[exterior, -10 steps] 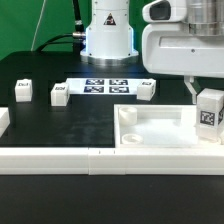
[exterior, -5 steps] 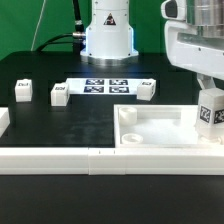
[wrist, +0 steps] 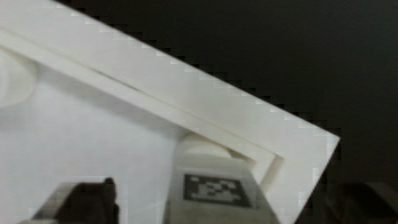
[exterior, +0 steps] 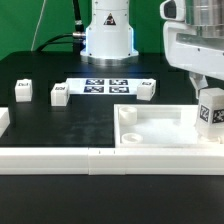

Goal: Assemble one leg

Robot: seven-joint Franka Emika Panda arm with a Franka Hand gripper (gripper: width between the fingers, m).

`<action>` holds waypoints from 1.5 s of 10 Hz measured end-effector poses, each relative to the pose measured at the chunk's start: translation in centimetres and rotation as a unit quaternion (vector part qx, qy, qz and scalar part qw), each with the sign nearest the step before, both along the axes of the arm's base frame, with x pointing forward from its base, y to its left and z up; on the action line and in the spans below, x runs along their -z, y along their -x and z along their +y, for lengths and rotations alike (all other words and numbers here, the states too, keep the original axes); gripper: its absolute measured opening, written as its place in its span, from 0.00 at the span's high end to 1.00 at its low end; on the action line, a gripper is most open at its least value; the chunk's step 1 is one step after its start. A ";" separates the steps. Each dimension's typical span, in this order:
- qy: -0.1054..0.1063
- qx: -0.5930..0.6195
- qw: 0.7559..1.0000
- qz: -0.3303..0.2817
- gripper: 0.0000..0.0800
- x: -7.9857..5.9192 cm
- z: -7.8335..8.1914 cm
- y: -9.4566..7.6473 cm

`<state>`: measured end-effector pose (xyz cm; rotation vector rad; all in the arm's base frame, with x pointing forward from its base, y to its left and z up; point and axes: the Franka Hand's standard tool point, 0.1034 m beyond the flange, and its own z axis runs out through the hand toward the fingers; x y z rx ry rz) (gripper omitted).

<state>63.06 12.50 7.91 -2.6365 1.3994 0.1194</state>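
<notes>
One leg [exterior: 211, 112], a small white block with a marker tag, stands upright at the right end of the white tray-shaped part [exterior: 160, 130]. My gripper [exterior: 209, 98] is over it. In the wrist view the leg [wrist: 217, 180] stands between the fingers of my gripper [wrist: 221, 196]. One dark finger [wrist: 89, 200] shows with a strip of white tray between it and the leg, so the jaws look open around it. Three more legs lie on the table: two at the exterior view's left [exterior: 23, 91] [exterior: 59, 94] and one behind the tray [exterior: 146, 90].
The marker board [exterior: 105, 86] lies in front of the robot base. Long white border rails [exterior: 90, 158] run along the front. A white part [exterior: 3, 121] shows at the left edge. The tray's raised rim [wrist: 214, 105] crosses the wrist view.
Over the last second the gripper body has shifted toward the exterior view's right. The leg has turned in place. In the last half second almost nothing has moved.
</notes>
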 end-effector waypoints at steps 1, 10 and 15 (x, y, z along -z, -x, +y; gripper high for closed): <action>0.000 -0.048 0.999 -0.009 0.20 0.0 -0.2 0.0; 0.056 -0.542 0.835 -0.075 0.19 -0.1 0.0 -0.6; 0.055 -0.561 0.822 -0.077 0.52 -0.1 -0.3 -0.7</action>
